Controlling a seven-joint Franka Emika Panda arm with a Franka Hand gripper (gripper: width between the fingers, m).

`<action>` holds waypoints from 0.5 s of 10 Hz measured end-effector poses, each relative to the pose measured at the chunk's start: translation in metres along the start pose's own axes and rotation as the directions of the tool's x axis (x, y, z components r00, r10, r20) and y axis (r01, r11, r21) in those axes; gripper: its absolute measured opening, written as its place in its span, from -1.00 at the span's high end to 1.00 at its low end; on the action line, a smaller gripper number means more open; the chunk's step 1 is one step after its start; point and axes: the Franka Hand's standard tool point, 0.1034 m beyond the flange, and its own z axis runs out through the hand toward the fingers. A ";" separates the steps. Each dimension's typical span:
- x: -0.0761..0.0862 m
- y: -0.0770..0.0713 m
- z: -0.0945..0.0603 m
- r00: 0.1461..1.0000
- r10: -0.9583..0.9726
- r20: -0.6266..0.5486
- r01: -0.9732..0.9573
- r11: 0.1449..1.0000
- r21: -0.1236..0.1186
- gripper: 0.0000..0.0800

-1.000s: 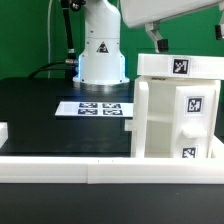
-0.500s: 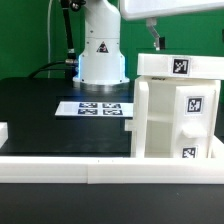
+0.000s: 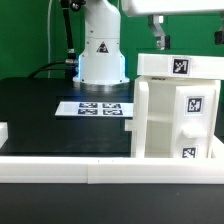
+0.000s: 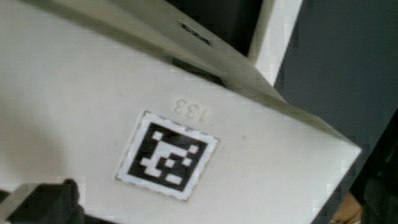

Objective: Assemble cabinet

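The cabinet [image 3: 170,110], a big white box-like body with square tags on its top and side, stands upright at the exterior view's right on the black table. My gripper [image 3: 188,36] hangs just above its top panel, apart from it, open and empty. One dark finger [image 3: 158,38] shows clearly; the other sits at the picture's edge. In the wrist view the cabinet's top panel [image 4: 160,110] with a tag fills the picture, and one dark fingertip [image 4: 43,204] shows at the corner.
The marker board [image 3: 95,108] lies flat on the black table to the left of the cabinet. The arm's white base [image 3: 100,50] stands at the back. A white rail [image 3: 90,170] runs along the table's front edge. A small white piece [image 3: 3,131] sits at the far left.
My gripper has stayed above the cabinet's top. The cabinet has not moved.
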 end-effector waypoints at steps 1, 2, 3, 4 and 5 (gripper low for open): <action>0.000 0.000 0.000 0.993 -0.121 0.007 0.121 0.993 -0.010 -0.99; -0.001 0.000 0.000 0.978 -0.207 0.013 0.207 0.978 -0.019 -0.99; -0.001 0.000 0.001 0.966 -0.258 0.017 0.258 0.966 -0.023 -0.99; -0.001 0.002 0.001 0.933 -0.359 0.026 0.360 0.933 -0.030 -0.99; -0.001 0.003 0.001 0.907 -0.419 0.030 0.420 0.907 -0.031 -0.99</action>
